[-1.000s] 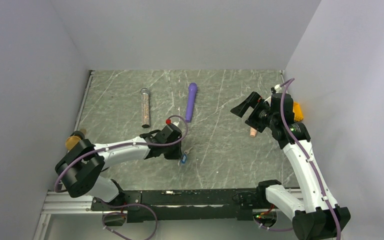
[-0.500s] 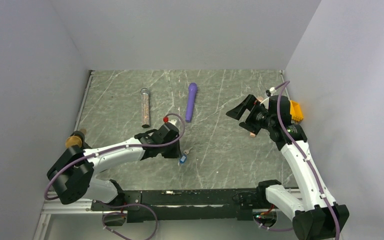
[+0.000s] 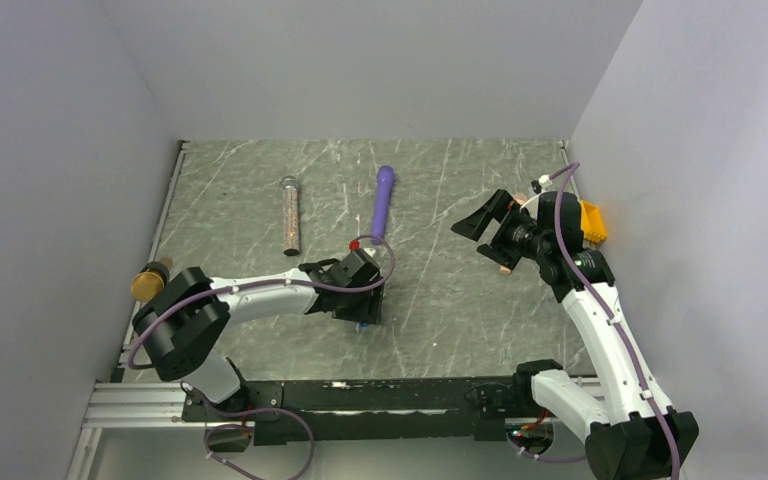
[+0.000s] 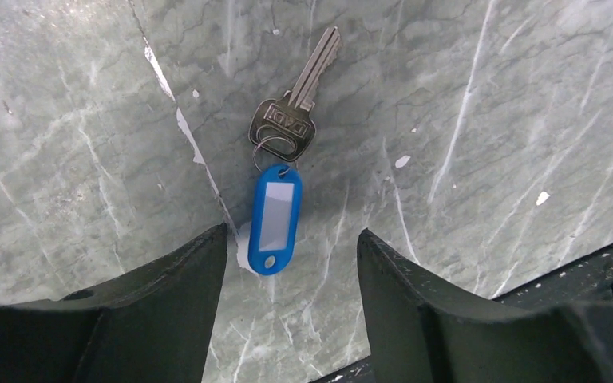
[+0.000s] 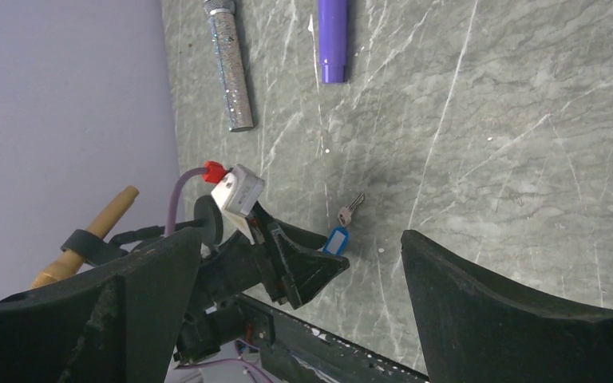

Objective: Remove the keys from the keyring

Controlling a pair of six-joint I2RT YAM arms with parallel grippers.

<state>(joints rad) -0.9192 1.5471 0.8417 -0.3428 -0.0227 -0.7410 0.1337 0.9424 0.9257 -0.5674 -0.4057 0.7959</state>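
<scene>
One silver key [image 4: 291,104] lies flat on the marble table, joined by a thin metal ring to the blue tag of the keyring [image 4: 275,217]. My left gripper [image 4: 293,231] hovers over it, open. The tag's lower end shows between the two black fingers [image 4: 168,311], touching neither. From above, the left gripper [image 3: 365,308] covers nearly all of the keyring [image 3: 363,325]. My right gripper [image 3: 480,222] hangs open and empty over the table's right side. From there it looks down on the key [image 5: 351,209], the keyring [image 5: 336,239] and the left gripper [image 5: 303,267].
A purple wand [image 3: 382,203] and a glittery tube [image 3: 289,215] lie toward the back of the table. A peach cylinder [image 3: 506,267] sits under the right arm, with an orange object [image 3: 592,222] at the right edge. A wooden-handled tool [image 3: 148,280] rests by the left edge.
My left gripper has gone from shut to open and now hides most of the keyring from above. The right gripper edged slightly left and stayed open.
</scene>
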